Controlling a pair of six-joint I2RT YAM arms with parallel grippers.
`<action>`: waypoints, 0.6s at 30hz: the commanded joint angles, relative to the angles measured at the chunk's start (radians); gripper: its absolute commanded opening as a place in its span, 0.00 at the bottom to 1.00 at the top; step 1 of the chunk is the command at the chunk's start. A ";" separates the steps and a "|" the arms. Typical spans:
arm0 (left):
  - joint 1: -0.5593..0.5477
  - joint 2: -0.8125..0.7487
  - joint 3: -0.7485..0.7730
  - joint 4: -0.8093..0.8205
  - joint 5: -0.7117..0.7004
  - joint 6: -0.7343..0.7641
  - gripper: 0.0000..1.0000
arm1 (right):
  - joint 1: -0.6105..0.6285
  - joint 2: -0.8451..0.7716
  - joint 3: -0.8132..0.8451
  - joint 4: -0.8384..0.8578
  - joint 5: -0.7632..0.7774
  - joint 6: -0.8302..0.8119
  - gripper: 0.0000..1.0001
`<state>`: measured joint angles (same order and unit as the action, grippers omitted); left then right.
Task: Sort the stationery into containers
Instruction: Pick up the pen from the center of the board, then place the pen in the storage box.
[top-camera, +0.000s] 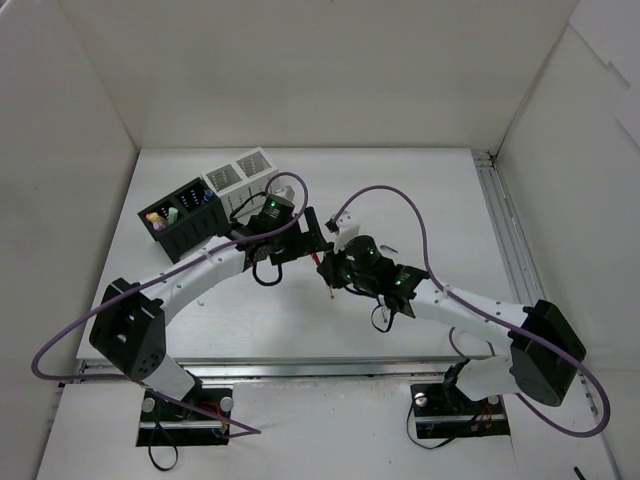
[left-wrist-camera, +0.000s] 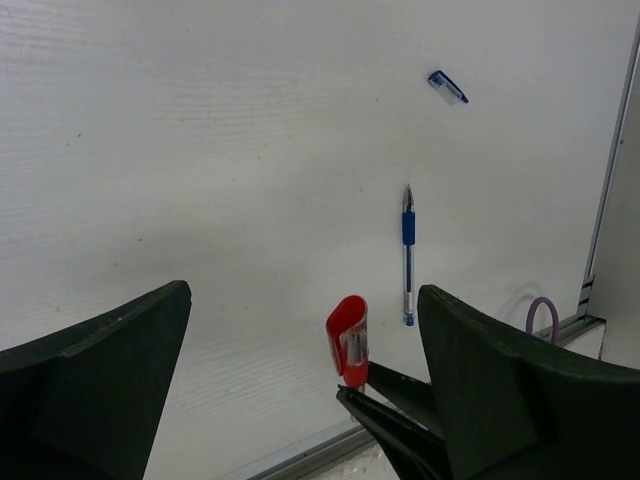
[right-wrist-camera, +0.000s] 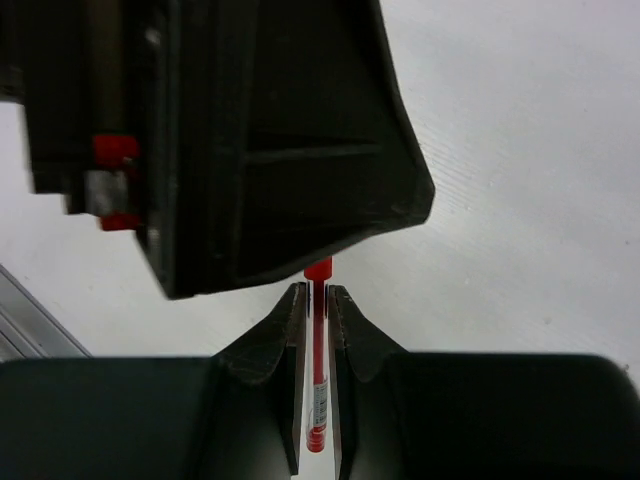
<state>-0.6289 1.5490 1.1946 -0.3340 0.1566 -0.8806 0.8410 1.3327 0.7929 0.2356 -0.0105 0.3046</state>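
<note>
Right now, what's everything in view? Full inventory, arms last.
black organiser: 1, black, far-left of table, coloured stationery inside
white mesh organiser: 1, white, just behind the black one
red pen: 1, red, clamped in right gripper
blue pen: 1, blue and clear, loose on table
small blue piece: 1, blue and clear, on table beyond blue pen; possibly a cap
table: 1, white
purple cables: 2, purple, one per arm
left gripper: 1, black, open, facing red pen
right gripper: 1, black, shut on red pen

A lab robot cell: white table (top-camera: 440, 200) walled by white panels (top-camera: 300, 70).
</note>
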 joint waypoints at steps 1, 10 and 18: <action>-0.002 -0.043 -0.003 0.078 -0.009 -0.014 0.88 | 0.021 -0.018 0.005 0.190 0.006 0.034 0.00; -0.002 -0.041 0.000 0.064 0.003 0.011 0.04 | 0.052 -0.003 -0.006 0.271 0.104 0.060 0.06; 0.078 -0.064 0.059 0.047 -0.002 0.077 0.00 | 0.056 0.026 0.091 0.133 0.138 0.047 0.59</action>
<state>-0.5972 1.5463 1.1770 -0.3016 0.1707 -0.8562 0.8974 1.3636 0.8112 0.3641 0.0753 0.3630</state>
